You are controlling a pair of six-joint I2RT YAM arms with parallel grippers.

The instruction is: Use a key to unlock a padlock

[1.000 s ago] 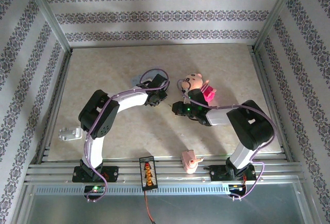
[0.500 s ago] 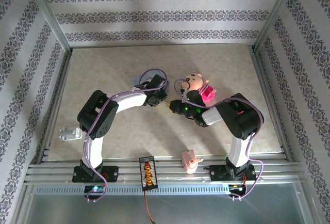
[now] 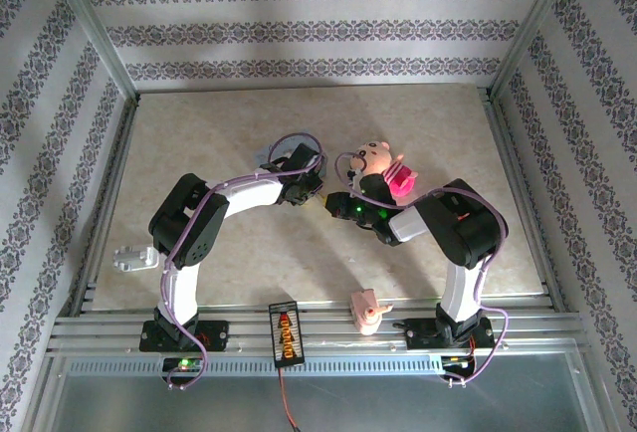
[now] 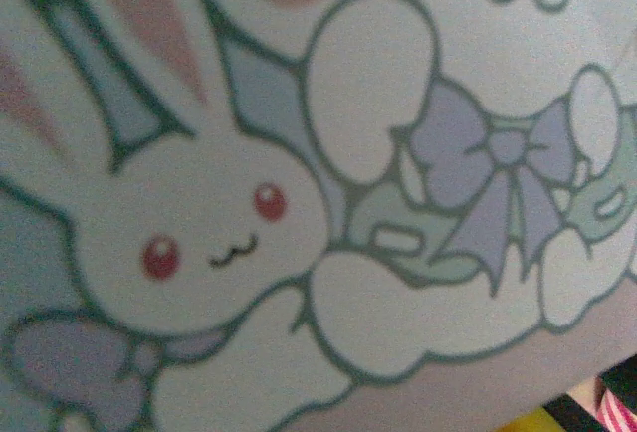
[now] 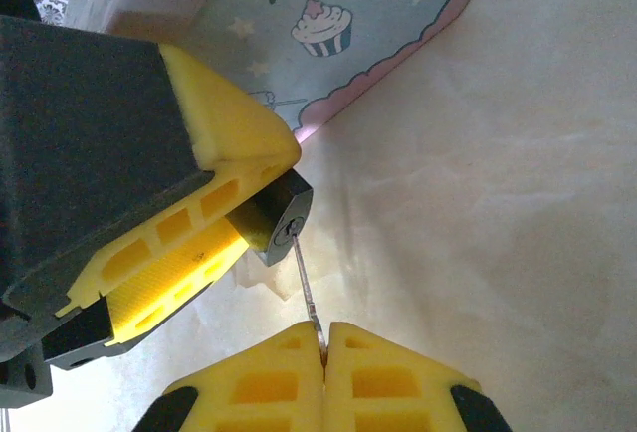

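Marbled beige tabletop (image 5: 498, 203) lies beneath the tiny dark padlock (image 5: 279, 215), clamped by its body in the left gripper (image 5: 249, 208). Rigid, light and probably slick, it needs that firm side grip. The right gripper (image 5: 325, 337), closed, pinches the thin key (image 5: 303, 283), tip at the keyhole. A pale blue tin (image 5: 338, 24) sits near; patterned walls (image 3: 318, 34) surround.

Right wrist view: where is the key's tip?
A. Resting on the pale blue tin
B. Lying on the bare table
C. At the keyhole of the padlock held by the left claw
C: the key, pinched in the shut right claw, reaches up to the keyhole face of the padlock, which the left claw grips between its yellow fingers.
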